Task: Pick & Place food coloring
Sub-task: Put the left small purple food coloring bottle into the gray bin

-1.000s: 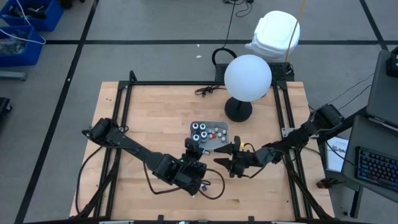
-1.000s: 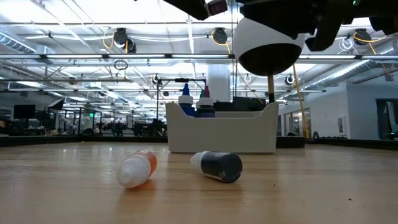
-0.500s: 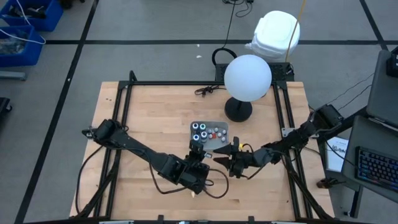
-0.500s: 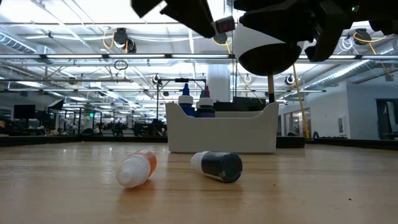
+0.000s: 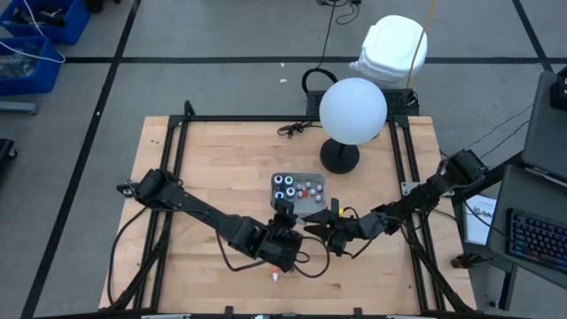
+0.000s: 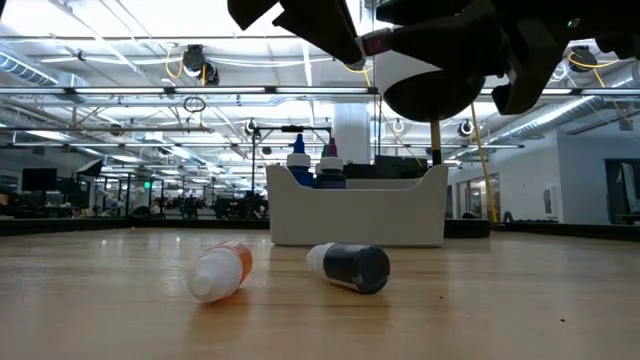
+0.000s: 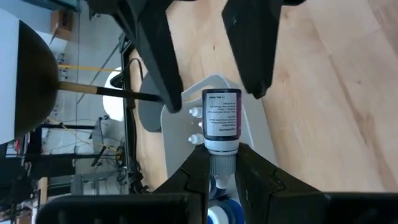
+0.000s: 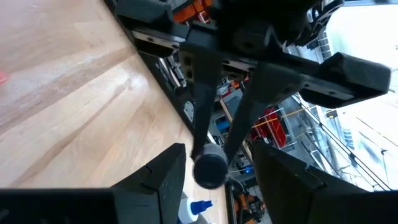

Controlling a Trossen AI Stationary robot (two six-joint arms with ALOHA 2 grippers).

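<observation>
High view: the left gripper (image 5: 284,215) and the right gripper (image 5: 317,226) are seen close together over the wooden table (image 5: 213,159), just below the grey tray (image 5: 317,183), which holds several small bottles and jars. At this range it cannot be told what lies between the fingers. A white globe lamp (image 5: 353,110) stands behind the tray.

Low view: two bottles are seen lying on their sides on the table, apart from each other: an orange bottle (image 6: 222,270) and a dark bottle (image 6: 350,267), both with white caps. Behind them stands the tray (image 6: 358,212), with a blue-tipped and a reddish-tipped bottle showing above its rim. The arms are seen overhead, and a small reddish bottle end (image 6: 376,42) shows among them, well above the table.

Left wrist view: a maroon bottle (image 7: 222,119) with a white label is held by its capped neck between the left gripper's fingers (image 7: 192,175), which are narrowly closed on it. The bottle's body projects forward, between the two dark fingers of the right gripper (image 7: 208,43), which stand wide on either side without touching it.

Right wrist view: the round base of the bottle (image 8: 209,167) is seen between the right gripper's spread fingers (image 8: 160,172), with gaps on both sides.
</observation>
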